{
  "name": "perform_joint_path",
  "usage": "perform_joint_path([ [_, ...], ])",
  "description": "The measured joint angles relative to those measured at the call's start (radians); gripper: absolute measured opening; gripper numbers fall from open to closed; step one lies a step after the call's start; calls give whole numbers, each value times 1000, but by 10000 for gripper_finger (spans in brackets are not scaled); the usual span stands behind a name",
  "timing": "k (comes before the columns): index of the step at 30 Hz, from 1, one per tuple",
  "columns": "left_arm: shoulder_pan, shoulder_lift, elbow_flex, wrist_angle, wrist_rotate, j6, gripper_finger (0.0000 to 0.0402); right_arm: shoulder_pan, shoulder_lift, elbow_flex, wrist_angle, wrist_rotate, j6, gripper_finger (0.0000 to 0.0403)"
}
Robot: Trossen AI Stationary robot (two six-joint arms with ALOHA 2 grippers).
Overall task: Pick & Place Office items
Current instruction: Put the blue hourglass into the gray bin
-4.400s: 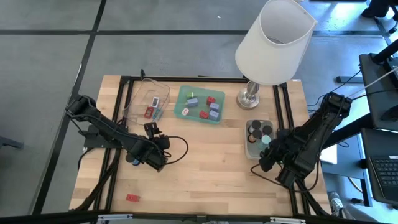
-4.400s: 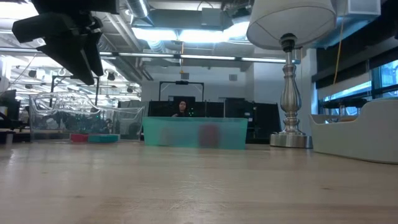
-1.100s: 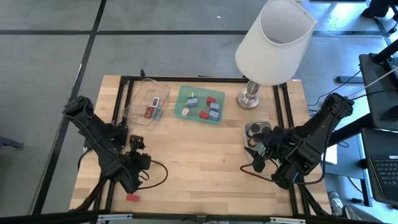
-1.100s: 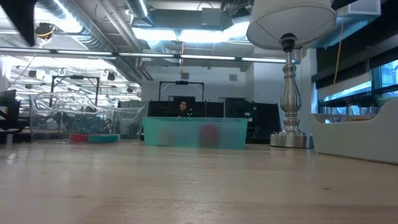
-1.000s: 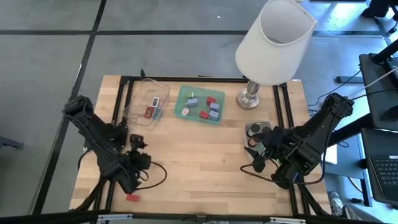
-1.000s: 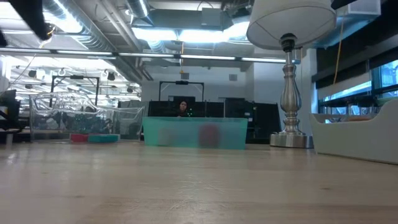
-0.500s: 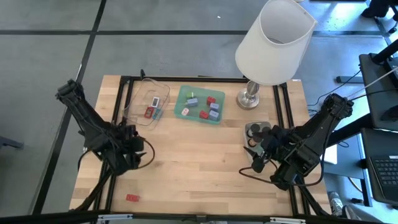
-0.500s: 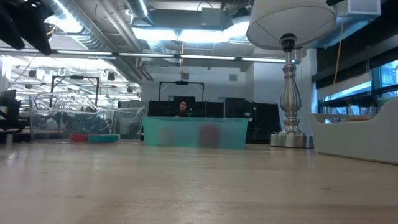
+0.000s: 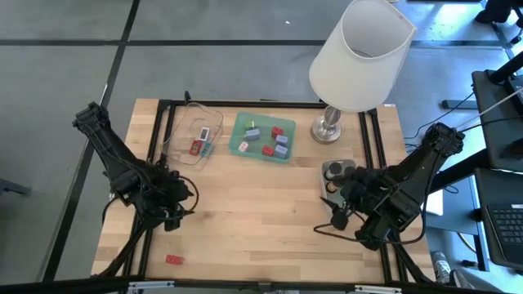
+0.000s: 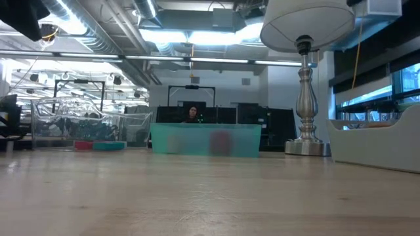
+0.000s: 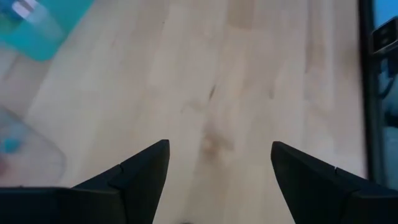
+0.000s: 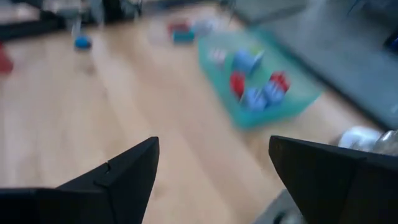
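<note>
High view gives me the wooden table (image 9: 261, 229) with the white-shaded lamp (image 9: 359, 53) at its far edge. I see the green tray (image 9: 242, 131) with red, blue and lavender blocks (image 9: 273, 141), the clear tray (image 9: 181, 139) beside it with flat red and teal pieces (image 9: 198, 148), and the grey tray (image 9: 330, 171) with black caps (image 9: 341, 172). My left gripper (image 9: 173, 219) hangs over bare wood, fingers spread wide and empty. My right gripper (image 9: 336, 211) sits just beside the grey tray, likewise parted, gripping nothing. One red block (image 9: 174, 260) lies alone near the front edge.
</note>
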Motion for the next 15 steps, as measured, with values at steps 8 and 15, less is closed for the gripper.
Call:
perform_joint_path([
  [8,2,5,0,32,-10,-43,279,-2,0,0,55,-192,173,308],
  [15,2,5,0,32,58,72,279,-2,0,0,132,-305,203,309],
])
